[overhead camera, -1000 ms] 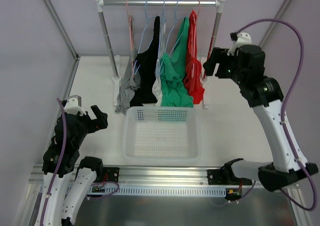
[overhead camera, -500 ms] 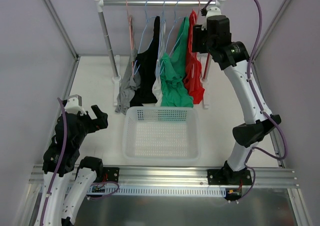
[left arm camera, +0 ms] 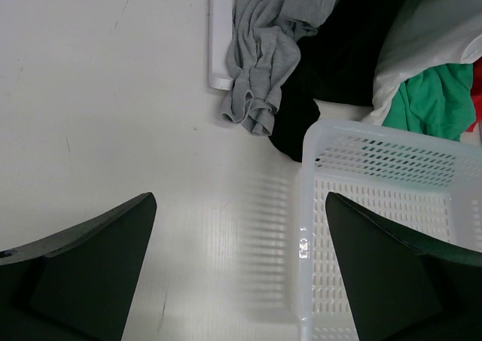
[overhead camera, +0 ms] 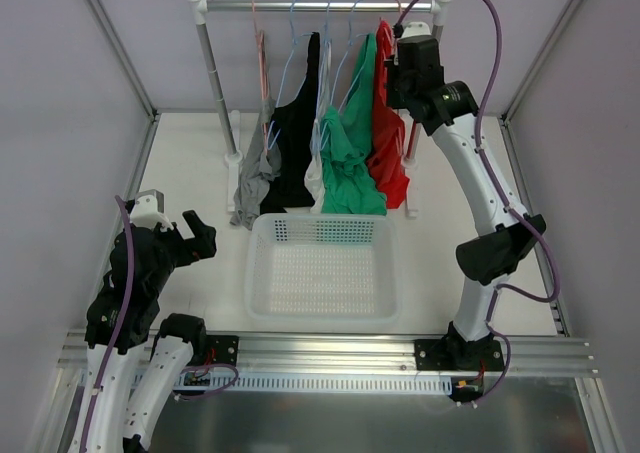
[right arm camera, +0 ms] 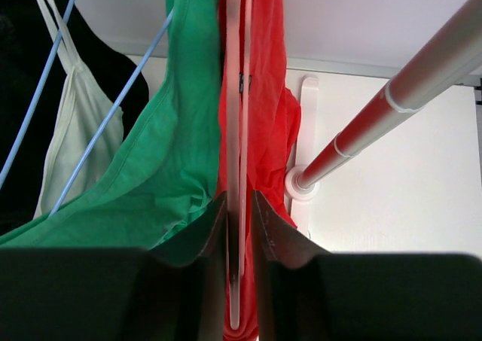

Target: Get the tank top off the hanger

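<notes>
Hanger (right arm camera: 234, 92) of red tank top (right arm camera: 267, 123) sits seemingly pinched in right gripper (right arm camera: 239, 199).

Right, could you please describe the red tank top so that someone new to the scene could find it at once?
Find the clothes rail at the back of the table, with tops hanging in a row. The red tank top is the rightmost one, beside the green top, and it is the only red garment there.
</notes>
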